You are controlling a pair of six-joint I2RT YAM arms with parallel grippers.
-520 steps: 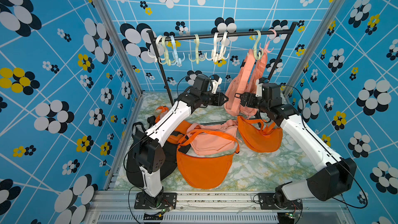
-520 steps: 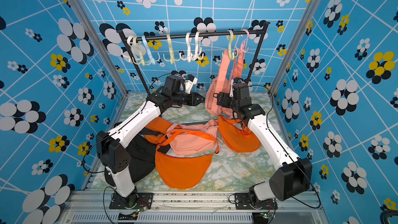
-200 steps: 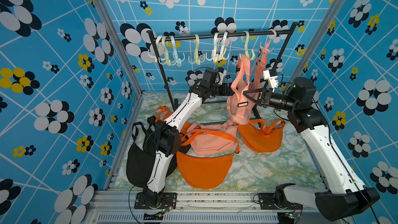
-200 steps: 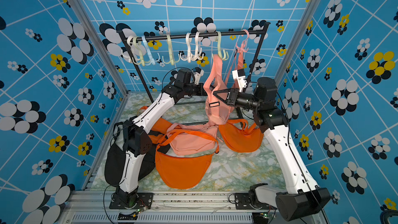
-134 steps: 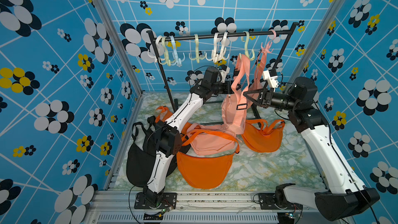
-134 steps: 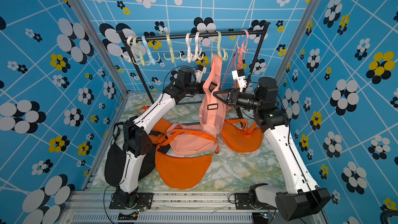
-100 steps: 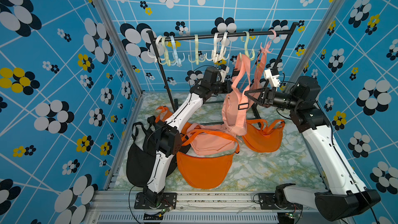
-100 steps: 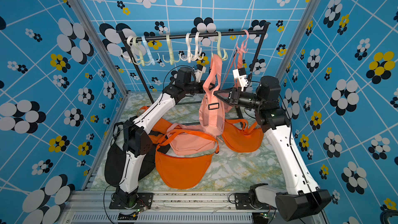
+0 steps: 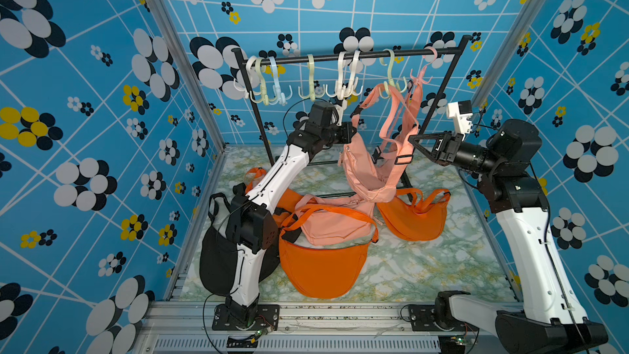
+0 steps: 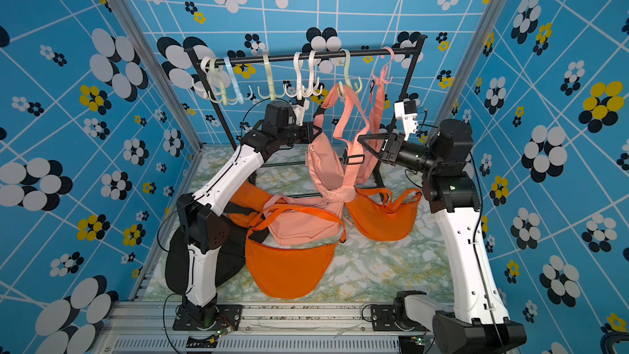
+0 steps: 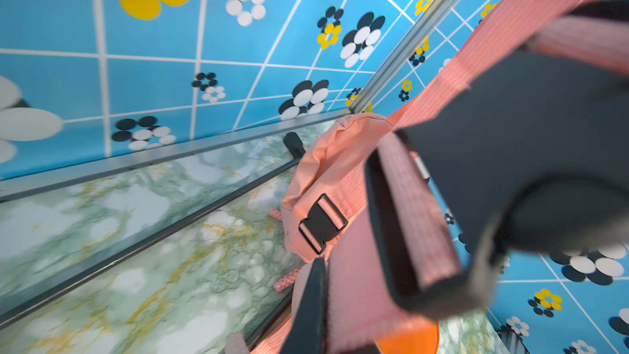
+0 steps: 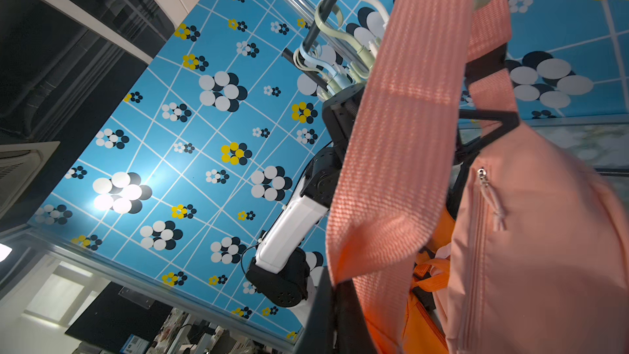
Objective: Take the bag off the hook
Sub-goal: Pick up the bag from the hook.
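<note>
Pink sling bag [image 9: 360, 165] hangs by its strap [image 11: 493, 49] from the green hook [image 9: 389, 69]. The left gripper [image 9: 352, 131] clamps the strap, and the right gripper [image 9: 413, 138] is closed on it too. Unhooking remains.

Bright, even light; blurry wrist-view foregrounds.

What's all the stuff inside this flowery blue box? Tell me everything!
Rack: one, black, back of table.
Hooks: eight, white, green, blue, pink, on its rail.
Hanging pink bags: two, I think, on the green hook and pink hook, right end.
Lying pink bag: one, mid-table.
Orange bags: three, on the table around it.
Black bag: one, front left.
Table: one, green-white marble.
Walls: three, blue, flowered.
Left fingers: black, shut on a hanging pink strap.
Right fingers: black, shut on the hanging pink strap too.
</note>
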